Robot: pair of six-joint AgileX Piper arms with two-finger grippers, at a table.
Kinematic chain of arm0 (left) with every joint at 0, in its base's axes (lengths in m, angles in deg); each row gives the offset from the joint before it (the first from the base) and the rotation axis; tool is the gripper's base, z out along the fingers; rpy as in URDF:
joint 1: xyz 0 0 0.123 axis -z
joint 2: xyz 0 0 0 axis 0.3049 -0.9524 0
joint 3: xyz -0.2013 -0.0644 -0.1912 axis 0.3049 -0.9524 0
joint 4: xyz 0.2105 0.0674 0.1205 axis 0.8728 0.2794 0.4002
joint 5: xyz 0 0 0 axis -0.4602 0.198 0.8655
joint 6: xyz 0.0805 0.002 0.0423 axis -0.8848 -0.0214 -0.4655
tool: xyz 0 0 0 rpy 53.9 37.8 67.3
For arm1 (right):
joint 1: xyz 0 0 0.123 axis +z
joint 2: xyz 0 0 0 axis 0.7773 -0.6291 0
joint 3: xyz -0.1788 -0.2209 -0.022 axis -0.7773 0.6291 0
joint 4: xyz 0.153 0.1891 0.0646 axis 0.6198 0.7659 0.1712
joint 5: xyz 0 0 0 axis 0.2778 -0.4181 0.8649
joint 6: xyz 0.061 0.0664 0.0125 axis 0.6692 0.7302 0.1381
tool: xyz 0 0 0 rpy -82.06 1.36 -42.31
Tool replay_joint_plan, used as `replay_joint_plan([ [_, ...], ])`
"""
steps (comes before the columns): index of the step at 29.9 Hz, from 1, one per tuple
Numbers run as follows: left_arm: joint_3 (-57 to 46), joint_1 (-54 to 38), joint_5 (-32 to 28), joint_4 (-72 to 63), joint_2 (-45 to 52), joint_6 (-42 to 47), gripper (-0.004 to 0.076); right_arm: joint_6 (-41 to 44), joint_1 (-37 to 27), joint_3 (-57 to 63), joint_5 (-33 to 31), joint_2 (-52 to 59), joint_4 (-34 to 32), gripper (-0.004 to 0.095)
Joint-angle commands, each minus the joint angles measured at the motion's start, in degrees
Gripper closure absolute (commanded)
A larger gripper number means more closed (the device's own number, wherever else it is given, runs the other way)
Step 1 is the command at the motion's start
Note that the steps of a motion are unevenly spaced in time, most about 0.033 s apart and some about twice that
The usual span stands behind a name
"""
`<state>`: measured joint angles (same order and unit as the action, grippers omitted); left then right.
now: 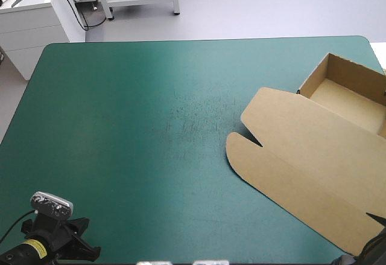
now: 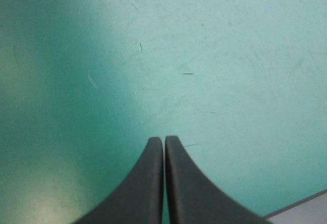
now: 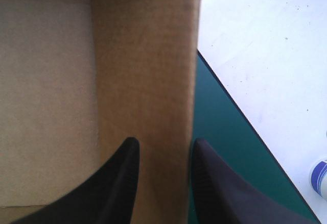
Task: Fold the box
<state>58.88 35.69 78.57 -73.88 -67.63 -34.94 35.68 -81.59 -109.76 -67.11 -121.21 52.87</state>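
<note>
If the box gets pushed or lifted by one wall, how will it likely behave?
The box is thin board, so probably light and apt to slide on the teal-green cover. Its flat lid would likely hinge down when lifted.

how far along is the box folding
Done: the tray stands with its walls raised at the table's right edge. In hand: the right jaws are apart astride one tray wall, one inside, one outside; the left jaws are shut over bare table. Left: the lid lies flat on the table, not yet folded.
</note>
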Motion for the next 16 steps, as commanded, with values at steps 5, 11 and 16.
replay_joint_plan([
  [5,1.37,0.28,-3.04,-0.79,-0.58,0.46,0.0732,-3.71,-0.45,-0.24,-0.64,7.36,-1.08,0.054],
  [11,1.37,0.28,-3.04,-0.79,-0.58,0.21,0.0732,-6.08,-0.45,7.16,-0.64,17.17,4.34,0.065],
  [16,1.37,0.28,-3.04,-0.79,-0.58,0.21,0.0732,-11.54,0.83,16.82,-0.64,29.07,12.05,0.0925],
])
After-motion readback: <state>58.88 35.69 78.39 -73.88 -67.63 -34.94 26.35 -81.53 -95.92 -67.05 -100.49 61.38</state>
